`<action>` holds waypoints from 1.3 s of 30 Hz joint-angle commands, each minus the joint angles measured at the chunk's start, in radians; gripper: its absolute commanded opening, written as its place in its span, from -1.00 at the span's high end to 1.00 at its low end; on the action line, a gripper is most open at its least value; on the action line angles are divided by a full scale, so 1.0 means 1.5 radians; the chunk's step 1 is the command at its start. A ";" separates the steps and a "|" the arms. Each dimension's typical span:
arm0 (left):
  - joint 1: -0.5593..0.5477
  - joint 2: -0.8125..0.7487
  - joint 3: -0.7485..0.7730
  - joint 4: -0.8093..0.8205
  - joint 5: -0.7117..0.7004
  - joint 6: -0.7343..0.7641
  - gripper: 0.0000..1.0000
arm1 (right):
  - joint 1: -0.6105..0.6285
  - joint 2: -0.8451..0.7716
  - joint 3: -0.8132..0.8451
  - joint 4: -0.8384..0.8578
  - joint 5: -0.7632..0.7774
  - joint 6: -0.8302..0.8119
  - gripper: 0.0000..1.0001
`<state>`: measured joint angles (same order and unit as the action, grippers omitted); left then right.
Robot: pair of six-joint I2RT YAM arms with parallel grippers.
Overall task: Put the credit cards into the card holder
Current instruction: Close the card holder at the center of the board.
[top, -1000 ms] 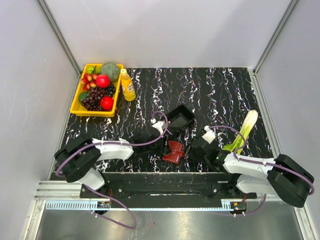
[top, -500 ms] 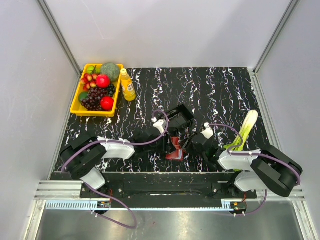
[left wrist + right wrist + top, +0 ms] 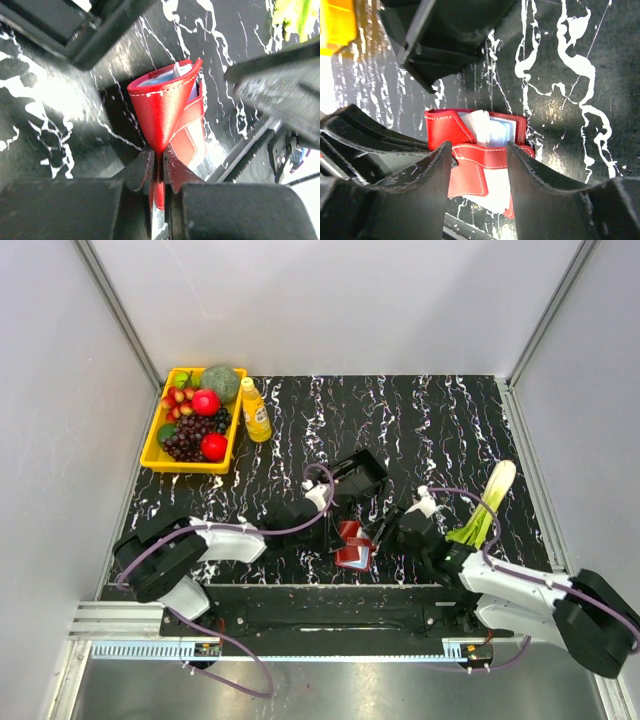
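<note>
The dark red card holder [image 3: 352, 545] lies near the table's front edge, between the two arms. My left gripper [image 3: 159, 170] is shut on one leather flap of the card holder [image 3: 167, 107] and holds it folded up. Pale grey-blue credit cards [image 3: 492, 131] sit inside the card holder [image 3: 470, 165], their edges sticking out; a sliver shows in the left wrist view [image 3: 182, 70]. My right gripper [image 3: 479, 172] is open, its fingers standing beside the holder without closing on it. In the top view my right gripper [image 3: 385, 536] is just right of the holder.
A black box-like tray [image 3: 360, 474] stands just behind the holder. A yellow basket [image 3: 150, 452] of fruit and a small orange bottle [image 3: 254, 410] are at the back left. A leek-like vegetable [image 3: 485, 504] lies on the right. The front table edge is close.
My right gripper has moved back slightly to the right and is now open beside the card holder. The left gripper keeps its hold; the holder has shifted slightly.
</note>
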<state>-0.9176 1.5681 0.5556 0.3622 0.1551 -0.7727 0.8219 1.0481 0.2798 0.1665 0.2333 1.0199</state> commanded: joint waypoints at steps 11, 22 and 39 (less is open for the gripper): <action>0.119 0.082 -0.263 0.767 0.279 -0.223 1.00 | -0.040 -0.076 -0.030 -0.055 -0.075 -0.014 -0.01; 0.126 0.196 -0.293 0.850 0.268 -0.271 1.00 | -0.037 0.082 -0.048 0.138 -0.226 0.023 0.02; 0.076 0.084 -0.310 0.617 0.171 -0.214 0.85 | 0.043 -0.150 -0.067 -0.130 -0.301 0.045 -0.01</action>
<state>-0.7731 1.7885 0.0635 1.3132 0.4778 -1.1629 0.8532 0.8440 0.2077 0.0471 -0.1535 1.0569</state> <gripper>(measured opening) 0.086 0.509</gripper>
